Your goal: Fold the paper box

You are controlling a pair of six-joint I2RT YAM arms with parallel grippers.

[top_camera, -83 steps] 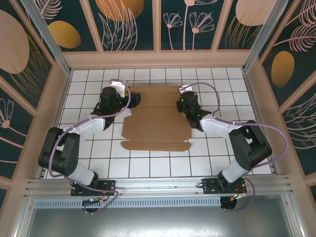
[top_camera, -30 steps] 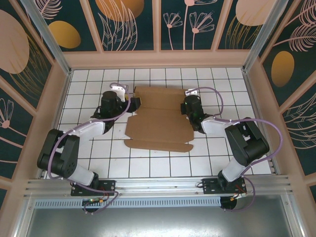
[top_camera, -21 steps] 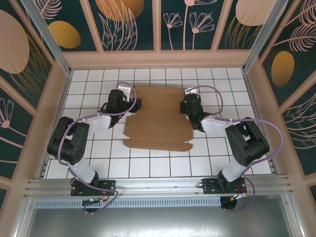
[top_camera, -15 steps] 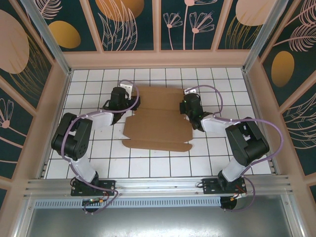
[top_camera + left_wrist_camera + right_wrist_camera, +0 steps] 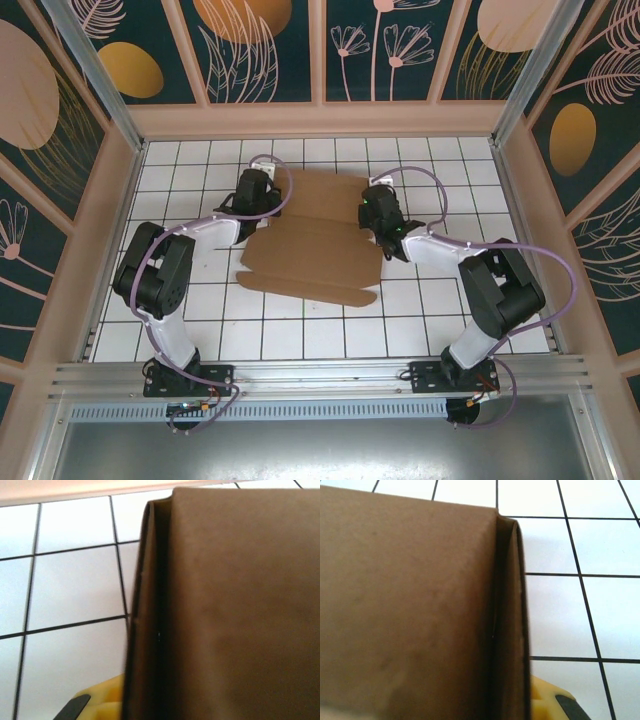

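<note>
Left claw [image 5: 271, 200] and right claw [image 5: 371, 214] sit at opposite side edges of the paper box [image 5: 318, 252].

A lab test cell (floral-printed wall panels [image 5: 265, 45], aluminium frame [image 5: 300, 380]) around a white tiled table [image 5: 420, 320].

You have bright, even light from above on the white tiles [image 5: 310, 335], with only soft shadows beside the paper box [image 5: 315, 240], whose cardboard blurs close to both wrist cameras.

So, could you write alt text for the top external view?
A brown die-cut cardboard paper box lies spread out, slightly askew, on a white tiled table. The left gripper and right gripper meet its left and right edges.
</note>
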